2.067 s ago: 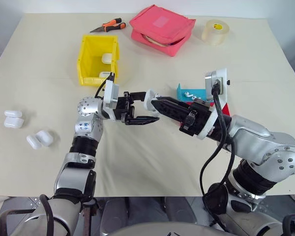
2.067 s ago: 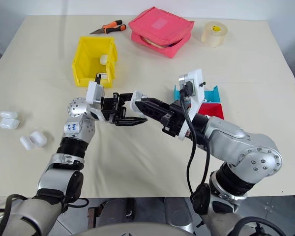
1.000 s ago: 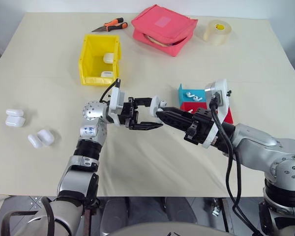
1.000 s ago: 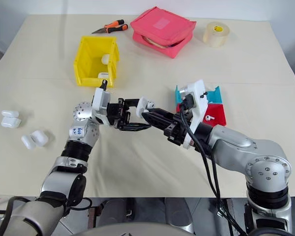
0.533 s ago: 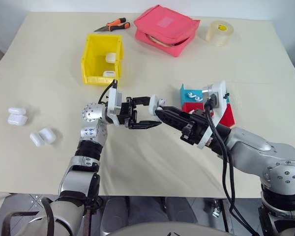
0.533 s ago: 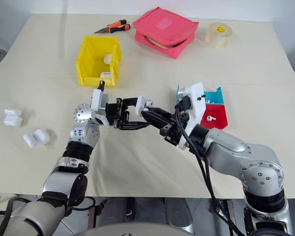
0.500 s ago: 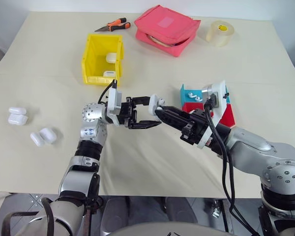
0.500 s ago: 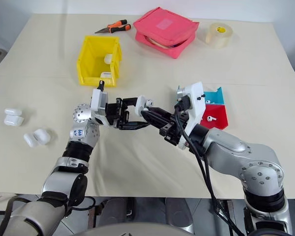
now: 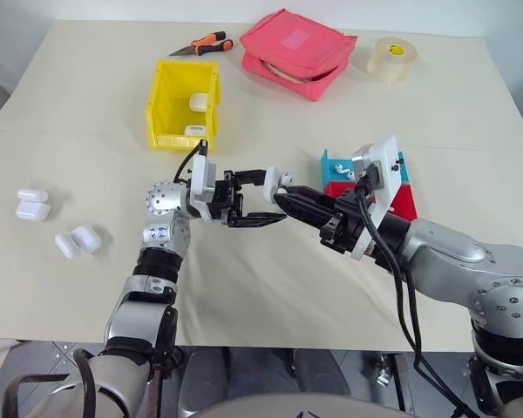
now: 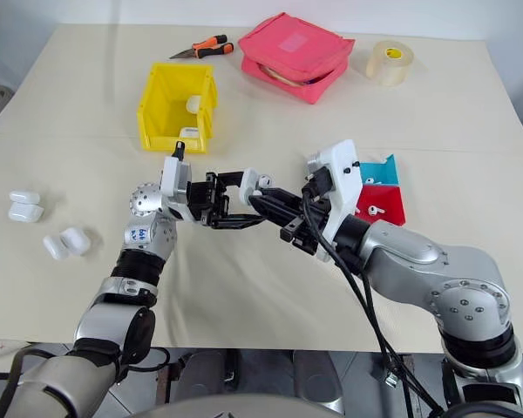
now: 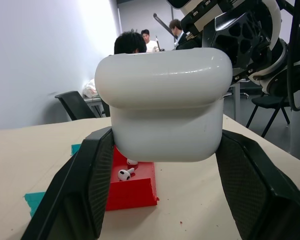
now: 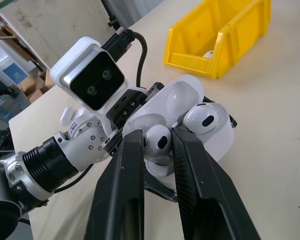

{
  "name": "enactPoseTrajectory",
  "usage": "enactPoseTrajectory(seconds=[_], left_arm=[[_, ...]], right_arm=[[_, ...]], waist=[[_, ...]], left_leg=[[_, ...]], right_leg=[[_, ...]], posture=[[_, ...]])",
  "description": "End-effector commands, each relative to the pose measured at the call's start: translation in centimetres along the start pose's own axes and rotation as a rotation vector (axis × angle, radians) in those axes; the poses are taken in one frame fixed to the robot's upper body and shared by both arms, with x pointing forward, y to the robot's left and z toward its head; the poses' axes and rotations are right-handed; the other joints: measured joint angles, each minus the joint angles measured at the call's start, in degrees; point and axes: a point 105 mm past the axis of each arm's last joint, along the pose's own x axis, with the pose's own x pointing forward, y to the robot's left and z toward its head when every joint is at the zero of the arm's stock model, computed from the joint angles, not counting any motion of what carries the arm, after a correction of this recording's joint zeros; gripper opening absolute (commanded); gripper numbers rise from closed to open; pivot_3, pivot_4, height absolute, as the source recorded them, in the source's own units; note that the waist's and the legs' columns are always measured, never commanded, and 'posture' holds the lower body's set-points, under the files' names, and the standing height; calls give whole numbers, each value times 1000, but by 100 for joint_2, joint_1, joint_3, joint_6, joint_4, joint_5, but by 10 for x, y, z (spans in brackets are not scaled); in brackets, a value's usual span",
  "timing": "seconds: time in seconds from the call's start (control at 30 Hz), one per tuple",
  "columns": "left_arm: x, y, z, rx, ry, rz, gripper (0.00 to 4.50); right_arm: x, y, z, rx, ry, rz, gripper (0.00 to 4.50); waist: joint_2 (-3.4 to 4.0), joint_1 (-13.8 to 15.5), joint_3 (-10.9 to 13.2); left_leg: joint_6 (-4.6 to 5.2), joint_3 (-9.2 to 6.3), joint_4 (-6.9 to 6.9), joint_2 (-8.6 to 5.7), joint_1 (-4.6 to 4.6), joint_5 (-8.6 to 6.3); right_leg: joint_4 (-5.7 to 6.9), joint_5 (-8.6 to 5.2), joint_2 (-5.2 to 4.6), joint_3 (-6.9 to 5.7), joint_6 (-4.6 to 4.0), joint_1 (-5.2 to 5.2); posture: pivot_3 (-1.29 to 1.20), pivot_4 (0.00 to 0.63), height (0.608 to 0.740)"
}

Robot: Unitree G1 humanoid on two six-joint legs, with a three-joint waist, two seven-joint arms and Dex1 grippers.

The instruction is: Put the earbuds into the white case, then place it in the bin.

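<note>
Light is bright, even and diffuse from overhead, so the table (image 9: 270, 287) reads evenly and shadows under the arms and beside the bin (image 9: 181, 104) stay soft and short. In the left wrist view the case (image 11: 165, 105) is very close and slightly soft, with a broad pale sheen across its lid, while the room behind it falls out of focus and the wall is near white. The right wrist view is sharp at the earbud (image 12: 157, 141), which carries small glossy highlights, and softens toward the far background; straight lines bow slightly near its edges.
</note>
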Motion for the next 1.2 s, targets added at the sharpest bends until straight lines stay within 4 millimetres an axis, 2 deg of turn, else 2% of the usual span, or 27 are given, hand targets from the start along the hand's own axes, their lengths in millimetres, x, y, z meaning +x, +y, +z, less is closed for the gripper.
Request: enactPoseTrajectory(seconds=[0.03, 0.13, 0.43, 0.8, 0.9, 1.0, 1.2], left_arm=[[2, 11, 28, 98, -82, 2, 2737], [2, 10, 27, 94, -79, 1, 2737], [-1, 10, 23, 78, -56, 6, 2737], [-9, 11, 17, 52, 6, 20, 2737], [-10, 11, 14, 39, 38, 15, 2737], [-10, 13, 5, 16, 144, 9, 2737], [-7, 17, 1, 32, 260, -31, 2737]], right_arm=[[-3, -18, -7, -30, 57, -90, 1418], [-2, -18, -1, -55, 34, -96, 2359], [-5, -11, 3, -92, 26, -56, 2359], [-30, -11, 2, -176, 98, -46, 2359], [-46, -27, 5, -241, 113, -145, 2359], [-64, -42, 0, -282, 180, -227, 2359], [-79, -53, 2, -377, 233, -292, 2359]], waist=[[0, -8, 0], [0, -1, 0], [0, 1, 0], [0, 19, 0], [0, 52, 0], [0, 114, 0], [0, 152, 0]], left_leg=[[1, 0, 0, 0, 0, 0], [1, -2, 1, 2, 0, 0], [4, -1, 2, 0, -3, 0], [7, -1, 3, -1, -3, -2], [8, -1, 3, -1, -4, -2], [10, 1, 4, -4, -5, -4], [17, 6, 8, -7, -4, -7]], right_leg=[[0, 0, 0, 0, 0, 0], [2, 0, 1, -3, 0, 0], [-1, 1, -1, -2, 1, 0], [-1, 1, -1, -1, 1, 0], [-2, 1, 0, -2, 1, 0], [-5, 1, 3, 0, 2, 0], [-5, 4, 9, 8, 6, 1]], posture=[[0, 150, 740], [0, 150, 740], [0, 150, 740], [0, 150, 740], [0, 150, 740], [0, 150, 740], [0, 150, 740]])
